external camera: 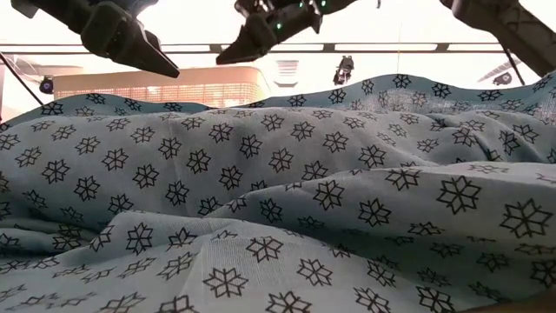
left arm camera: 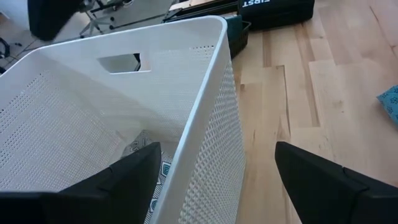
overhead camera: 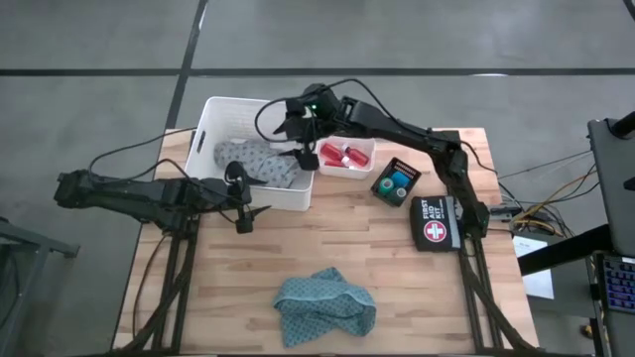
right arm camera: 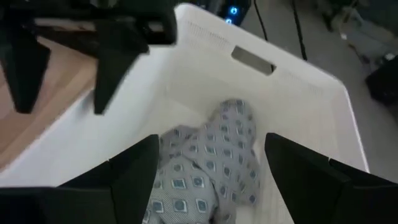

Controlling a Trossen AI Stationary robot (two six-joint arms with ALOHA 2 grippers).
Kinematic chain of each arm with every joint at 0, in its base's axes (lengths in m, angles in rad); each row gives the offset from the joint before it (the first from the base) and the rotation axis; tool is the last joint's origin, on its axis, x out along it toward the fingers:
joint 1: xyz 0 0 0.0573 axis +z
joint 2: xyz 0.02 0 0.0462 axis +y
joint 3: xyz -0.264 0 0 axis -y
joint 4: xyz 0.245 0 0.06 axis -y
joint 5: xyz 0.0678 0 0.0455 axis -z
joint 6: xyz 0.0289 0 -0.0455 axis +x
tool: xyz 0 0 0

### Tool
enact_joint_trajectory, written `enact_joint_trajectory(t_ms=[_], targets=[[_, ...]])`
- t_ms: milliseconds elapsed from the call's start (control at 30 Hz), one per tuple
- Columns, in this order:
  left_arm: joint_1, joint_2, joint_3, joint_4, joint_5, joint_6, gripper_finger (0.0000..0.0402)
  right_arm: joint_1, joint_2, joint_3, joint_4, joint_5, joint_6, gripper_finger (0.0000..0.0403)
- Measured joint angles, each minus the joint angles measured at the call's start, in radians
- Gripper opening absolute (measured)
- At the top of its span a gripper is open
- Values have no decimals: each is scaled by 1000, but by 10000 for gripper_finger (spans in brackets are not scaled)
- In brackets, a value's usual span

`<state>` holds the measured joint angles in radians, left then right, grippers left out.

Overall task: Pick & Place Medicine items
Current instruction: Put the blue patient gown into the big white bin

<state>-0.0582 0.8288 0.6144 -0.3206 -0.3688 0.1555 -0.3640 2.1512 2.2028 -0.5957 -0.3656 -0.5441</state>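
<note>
Right tool (overhead camera: 301, 151) released over basket (overhead camera: 213, 107), above grey cloth (overhead camera: 260, 162); bottles (overhead camera: 342, 156) untouched at three o'clock. Left tool (overhead camera: 245, 210) released, straddling basket's wall, likely steadying.

High view: straight down over whole wooden table (overhead camera: 397, 258), both arms inside frame, grey floor around.

Low view: table height, facing level across; teal cloth (external camera: 287, 200) pressed close to lens, filling most of frame (same cloth lies at table's near edge in high view (overhead camera: 325, 305)).

Left wrist view: very near white basket (left arm camera: 205, 112), looking along its rim, bare table beside.

Right wrist view: above same basket (right arm camera: 292, 81), looking down into it at grey cloth (right arm camera: 211, 162); shared with high view (overhead camera: 260, 164).
</note>
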Motion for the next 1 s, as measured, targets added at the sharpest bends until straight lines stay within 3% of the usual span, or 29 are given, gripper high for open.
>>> enact_joint_trajectory(t_ms=[533, 867, 1000], targets=[[0, 0, 0, -24, -1, 0, 320, 143, -164, 0, -191, 91, 24, 269], [0, 0, 0, -24, 0, 0, 320, 294, -184, 0, -307, 380, 92, 263], [0, 0, 0, -24, 0, 0, 320, 363, -184, -2, -319, 418, 138, 263]])
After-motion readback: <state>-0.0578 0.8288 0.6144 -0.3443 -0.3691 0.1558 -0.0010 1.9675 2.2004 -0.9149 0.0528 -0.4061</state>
